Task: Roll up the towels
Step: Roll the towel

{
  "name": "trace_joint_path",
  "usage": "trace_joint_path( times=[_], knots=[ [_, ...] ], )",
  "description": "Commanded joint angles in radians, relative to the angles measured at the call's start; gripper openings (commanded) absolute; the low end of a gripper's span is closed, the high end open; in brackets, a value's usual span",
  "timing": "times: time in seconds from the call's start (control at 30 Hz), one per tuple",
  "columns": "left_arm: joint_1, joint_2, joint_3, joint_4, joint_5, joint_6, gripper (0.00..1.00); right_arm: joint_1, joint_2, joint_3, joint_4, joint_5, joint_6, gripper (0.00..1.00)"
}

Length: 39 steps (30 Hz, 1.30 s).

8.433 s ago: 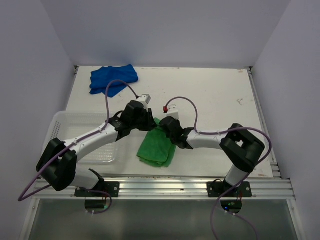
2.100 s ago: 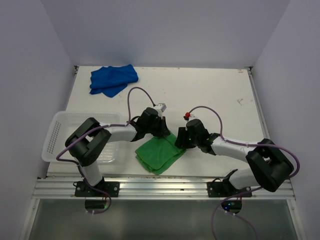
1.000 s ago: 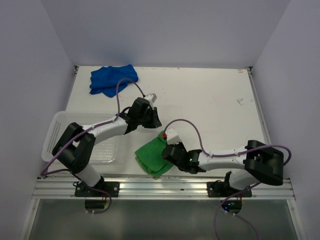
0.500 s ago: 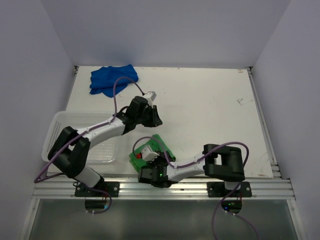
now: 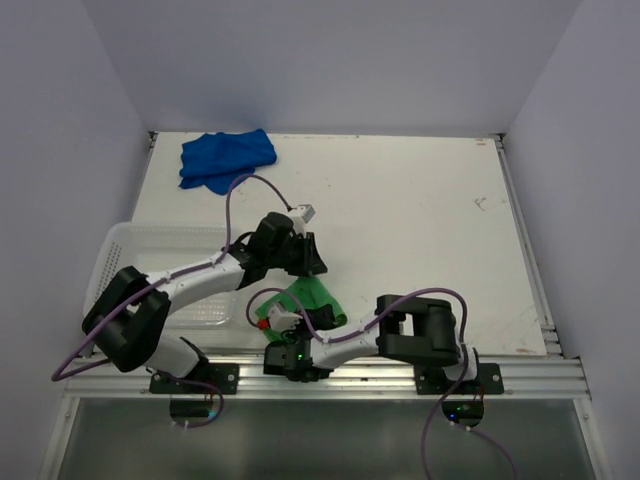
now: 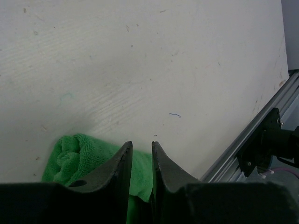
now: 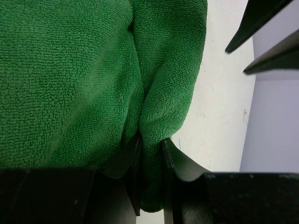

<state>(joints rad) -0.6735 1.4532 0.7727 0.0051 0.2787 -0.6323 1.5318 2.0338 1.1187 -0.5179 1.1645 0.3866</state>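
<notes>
Right gripper (image 7: 150, 142) is clenched on a fold of the green towel (image 7: 70, 74), probably to turn that edge into a roll. The towel lies at the table's (image 5: 420, 200) 6 o'clock edge. Left gripper (image 6: 140, 143), fingers almost together on nothing, hovers at the towel's 12 o'clock. Blue towel (image 5: 226, 160) lies at 11 o'clock. The right arm hides the roll's extent.

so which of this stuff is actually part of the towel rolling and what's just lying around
In the job:
green towel, pinched in the right claw
left claw, just above the green towel

Just lying about:
blue towel, crumpled at the far left
white basket, near left edge
</notes>
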Motion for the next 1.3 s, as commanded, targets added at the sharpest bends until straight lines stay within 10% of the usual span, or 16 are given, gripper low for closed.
trace_joint_path(
  times=[0.0, 0.97, 1.27],
  knots=[
    [-0.034, -0.025, -0.029, 0.094, 0.051, -0.032, 0.27, 0.007, 0.052, 0.046, -0.002, -0.045, 0.0, 0.0],
    [-0.106, 0.058, -0.171, 0.122, -0.004, -0.05, 0.25, 0.011, 0.068, 0.052, 0.001, -0.074, -0.011, 0.0],
    [-0.106, 0.075, -0.204, 0.154, -0.009, -0.061, 0.25, 0.011, -0.083, -0.03, 0.088, -0.043, 0.052, 0.35]
  ],
)
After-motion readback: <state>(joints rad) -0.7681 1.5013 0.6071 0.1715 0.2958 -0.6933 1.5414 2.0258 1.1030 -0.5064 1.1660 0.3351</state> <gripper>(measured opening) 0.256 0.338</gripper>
